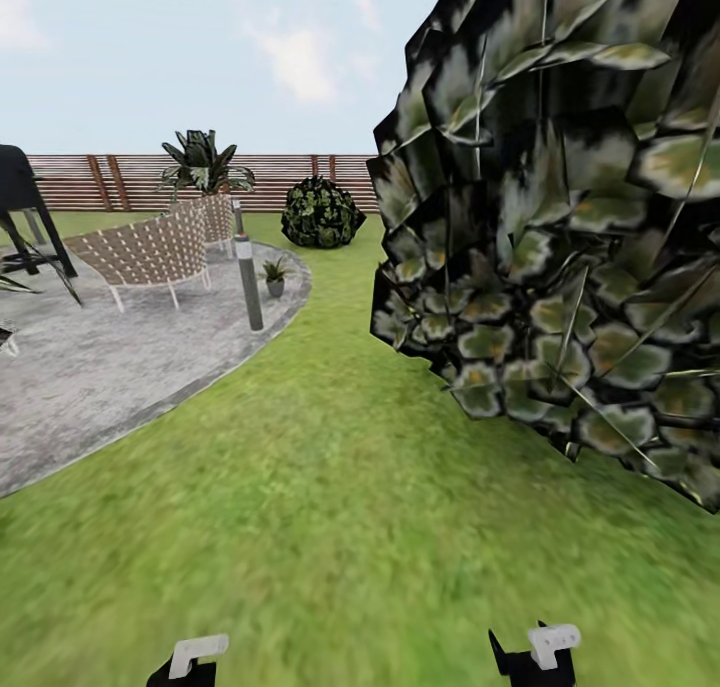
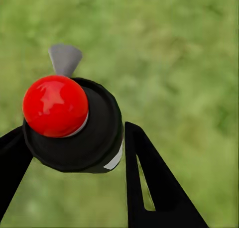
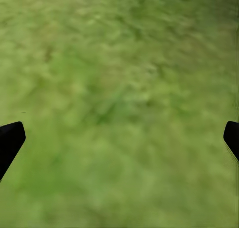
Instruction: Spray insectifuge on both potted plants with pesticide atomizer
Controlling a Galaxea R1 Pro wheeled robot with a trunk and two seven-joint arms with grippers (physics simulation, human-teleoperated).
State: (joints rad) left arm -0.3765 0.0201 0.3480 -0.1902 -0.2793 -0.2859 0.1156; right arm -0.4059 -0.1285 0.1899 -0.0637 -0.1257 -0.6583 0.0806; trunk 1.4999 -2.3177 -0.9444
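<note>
1. The left gripper (image 2: 74,153) is clamped on the pesticide atomizer (image 2: 74,126) – in the left wrist view its dark body sits between the two black fingers, red knob towards the camera, a grey nozzle tip poking out past it, blurred lawn behind

2. The right gripper (image 3: 119,138) holds nothing; its fingertips sit wide apart at the edges of the right wrist view, with only grass between them

3. One potted plant (image 1: 274,273) stands far ahead on the rim of the grey paved circle (image 1: 90,387), just beside the tall grey bollard lamp (image 1: 247,279) and near the woven chair (image 1: 150,250); I can't pick out the second one from here

4. The step in hand looks like the drive over – I'd steer left of the big white-striped shrub (image 1: 560,247) that looms close on the right, and keep that leafy mass clear of the arms

5. I'd carry the bottle steady and stop short of the little pot, so the nozzle can be aimed down onto the leaves
</note>
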